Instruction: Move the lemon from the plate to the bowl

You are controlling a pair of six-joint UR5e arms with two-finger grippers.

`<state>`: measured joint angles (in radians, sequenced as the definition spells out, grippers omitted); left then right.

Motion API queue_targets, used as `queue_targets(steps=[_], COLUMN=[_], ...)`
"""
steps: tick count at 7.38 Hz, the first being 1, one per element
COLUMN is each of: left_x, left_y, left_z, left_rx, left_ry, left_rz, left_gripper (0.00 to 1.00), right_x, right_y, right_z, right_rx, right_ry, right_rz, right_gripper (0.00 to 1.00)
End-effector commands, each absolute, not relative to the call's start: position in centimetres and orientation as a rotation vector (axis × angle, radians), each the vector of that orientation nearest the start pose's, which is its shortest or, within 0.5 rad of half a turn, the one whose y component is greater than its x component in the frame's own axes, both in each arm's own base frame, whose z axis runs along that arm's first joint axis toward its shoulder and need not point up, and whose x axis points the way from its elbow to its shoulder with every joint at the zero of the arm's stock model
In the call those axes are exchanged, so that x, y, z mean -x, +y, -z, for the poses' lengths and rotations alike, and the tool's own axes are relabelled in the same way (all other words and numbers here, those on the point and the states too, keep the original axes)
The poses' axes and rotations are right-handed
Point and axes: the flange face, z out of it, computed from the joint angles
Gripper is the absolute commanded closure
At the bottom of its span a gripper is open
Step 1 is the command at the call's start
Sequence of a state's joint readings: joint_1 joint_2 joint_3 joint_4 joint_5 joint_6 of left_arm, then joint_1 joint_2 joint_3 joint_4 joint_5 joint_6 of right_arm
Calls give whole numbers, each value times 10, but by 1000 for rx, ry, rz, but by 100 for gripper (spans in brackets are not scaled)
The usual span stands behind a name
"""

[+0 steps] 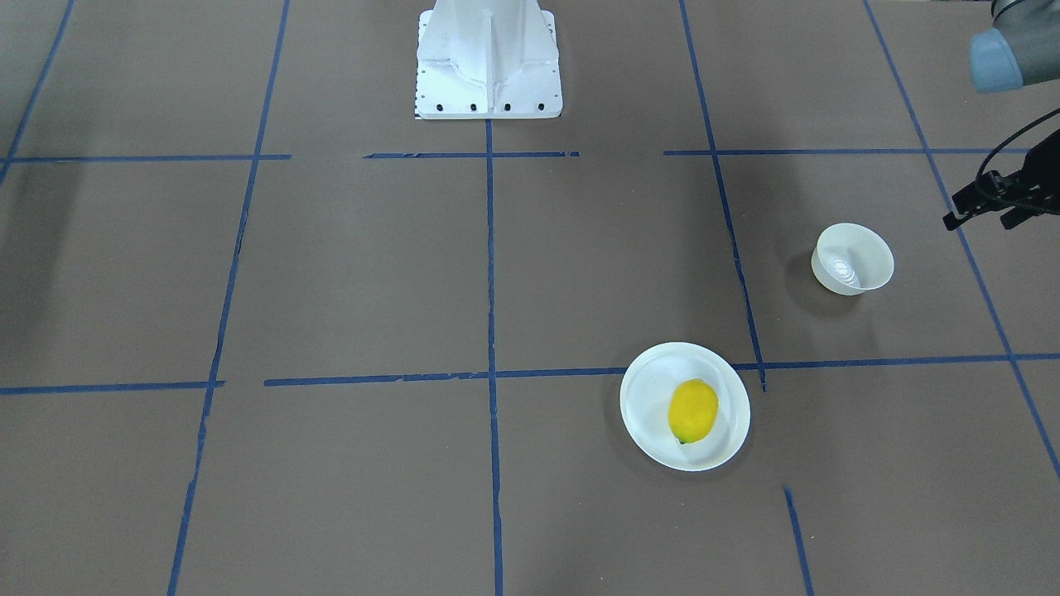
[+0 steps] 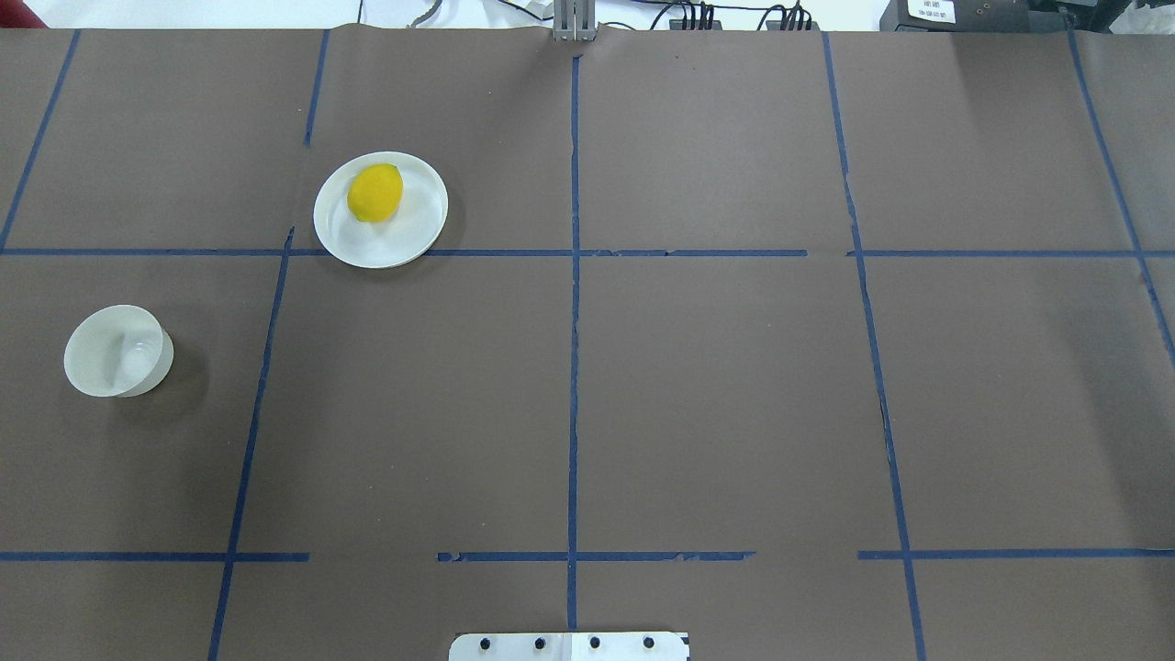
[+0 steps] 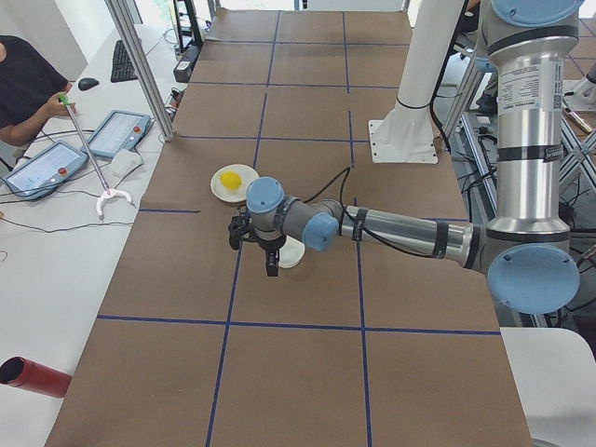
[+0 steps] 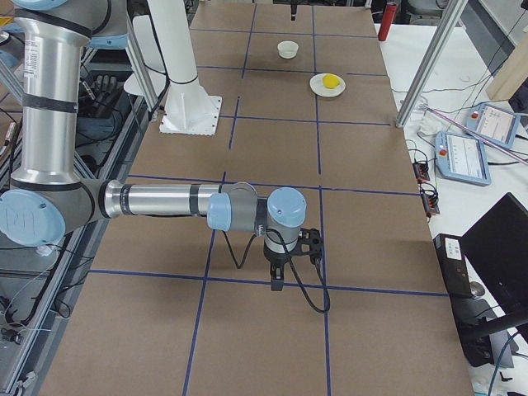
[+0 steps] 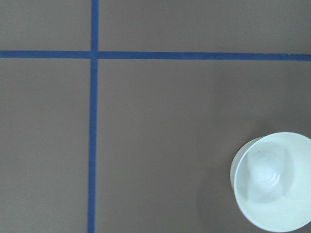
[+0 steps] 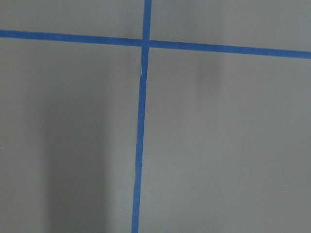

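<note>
The yellow lemon lies on the flat white plate; both also show in the overhead view, lemon on plate. The small deep white bowl stands empty and apart from the plate, and also shows in the overhead view and the left wrist view. My left gripper hovers beside the bowl with its fingers apart and empty. My right gripper hangs over bare table far from these things; it is open.
The white robot base stands at the table's middle edge. Blue tape lines cross the brown table. Metal posts and tablets stand along the operators' side, with a red cylinder near the corner.
</note>
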<state>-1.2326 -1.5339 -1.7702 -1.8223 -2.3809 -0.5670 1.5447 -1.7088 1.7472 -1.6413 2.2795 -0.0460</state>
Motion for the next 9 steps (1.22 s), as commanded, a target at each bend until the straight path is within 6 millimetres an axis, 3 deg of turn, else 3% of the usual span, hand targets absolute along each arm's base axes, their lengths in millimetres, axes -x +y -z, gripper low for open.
queue_targets(steps=[1, 2, 4, 6, 9], left_x=[-182, -223, -296, -347, -402], left_y=[-519, -538, -574, -600, -636], left_z=[-481, -453, -414, -385, -353], left_rx=[16, 29, 31, -72, -166], left_ry=[933, 951, 946, 881, 865], left_rz=[52, 42, 10, -19, -51], left_gripper=[0, 0, 0, 0, 0], right_x=[-57, -57, -57, -57, -57], right_y=[-432, -432, -432, -432, -432], right_z=[-647, -647, -647, -647, -647], right_rx=[24, 24, 24, 24, 24], right_ry=[-709, -709, -709, -709, -709], right_rz=[58, 58, 58, 58, 58], right_gripper=[0, 0, 0, 0, 0])
